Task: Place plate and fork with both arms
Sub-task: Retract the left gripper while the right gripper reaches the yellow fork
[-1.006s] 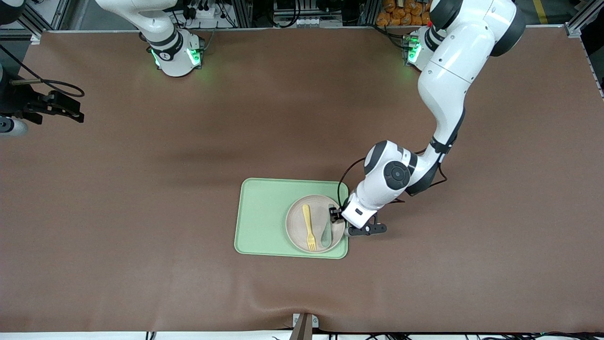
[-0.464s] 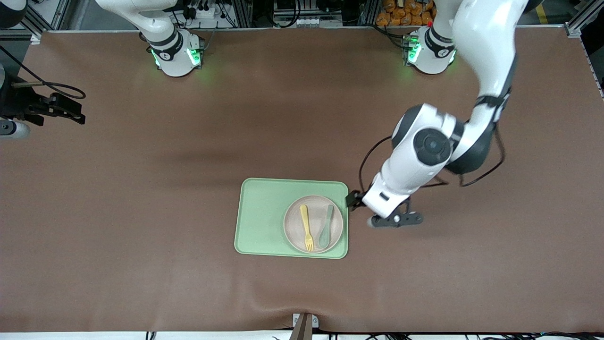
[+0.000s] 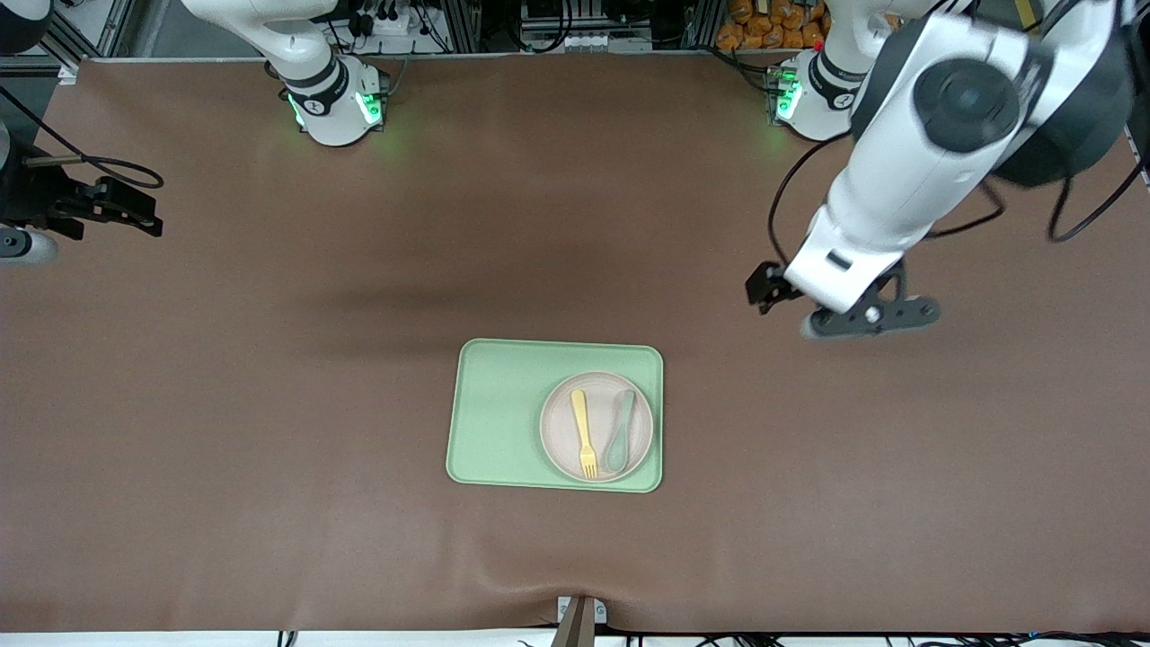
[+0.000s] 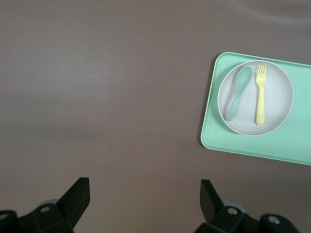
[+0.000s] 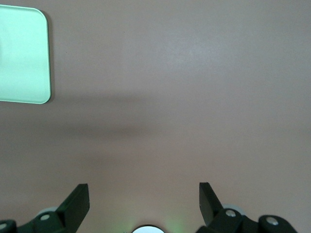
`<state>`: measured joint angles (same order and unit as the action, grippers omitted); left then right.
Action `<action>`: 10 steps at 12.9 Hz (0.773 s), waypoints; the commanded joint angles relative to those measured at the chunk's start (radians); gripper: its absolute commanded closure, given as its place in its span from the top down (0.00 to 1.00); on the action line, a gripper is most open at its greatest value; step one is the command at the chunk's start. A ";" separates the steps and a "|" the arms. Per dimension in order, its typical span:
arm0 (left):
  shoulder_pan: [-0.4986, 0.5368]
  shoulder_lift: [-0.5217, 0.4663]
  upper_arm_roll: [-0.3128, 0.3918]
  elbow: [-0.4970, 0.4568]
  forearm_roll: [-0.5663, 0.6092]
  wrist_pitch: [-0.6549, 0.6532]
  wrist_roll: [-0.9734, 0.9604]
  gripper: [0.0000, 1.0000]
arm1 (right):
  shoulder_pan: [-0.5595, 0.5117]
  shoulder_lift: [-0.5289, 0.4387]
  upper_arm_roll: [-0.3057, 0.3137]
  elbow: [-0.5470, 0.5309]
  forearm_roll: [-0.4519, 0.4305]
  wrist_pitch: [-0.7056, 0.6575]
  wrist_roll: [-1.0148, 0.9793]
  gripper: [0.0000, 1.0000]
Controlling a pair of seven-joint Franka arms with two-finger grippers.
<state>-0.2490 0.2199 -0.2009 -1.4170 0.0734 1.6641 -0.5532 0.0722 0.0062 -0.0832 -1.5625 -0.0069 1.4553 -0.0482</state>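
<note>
We've got the small round off-white plastic plate (image 3: 596,427) on the light-green rectangular tray (image 3: 499,413) with the pale yellow plastic fork (image 3: 584,434) on it, both probably light, stiff, slippery, best pinched by rim and handle, while left gripper (image 4: 144,196) and right gripper (image 5: 144,196) hang wide, empty over the brown tabletop (image 3: 269,359).

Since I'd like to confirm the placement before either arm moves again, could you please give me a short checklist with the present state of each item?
1. Plate sits on the green tray, toward the left arm's end of it: ok.
2. Fork lies flat on the plate, beside the spoon, apart from it: ok.
3. Left gripper is open, empty and over bare table, away from the tray: ok.
4. Right gripper is open, holds nothing and waits over bare table at the right arm's end: ok.
5. Whether the plate's rim overhangs the tray's edge nearest the left arm: it does not.
</note>
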 commanded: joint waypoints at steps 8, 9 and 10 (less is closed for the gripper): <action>0.152 -0.185 -0.003 -0.048 0.005 -0.164 0.100 1.00 | 0.230 0.346 0.000 0.044 0.261 0.286 0.005 1.00; 0.171 -0.186 0.001 -0.048 -0.018 -0.158 0.139 1.00 | 0.279 0.433 0.000 0.083 0.289 0.386 0.005 1.00; 0.171 -0.201 0.026 -0.048 -0.058 -0.156 0.159 1.00 | 0.326 0.516 0.000 0.125 0.294 0.478 0.016 1.00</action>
<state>-0.0955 0.0608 -0.1952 -1.4413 0.0628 1.5088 -0.4432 0.3270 0.3633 -0.0713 -1.5652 0.2514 1.8523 -0.0475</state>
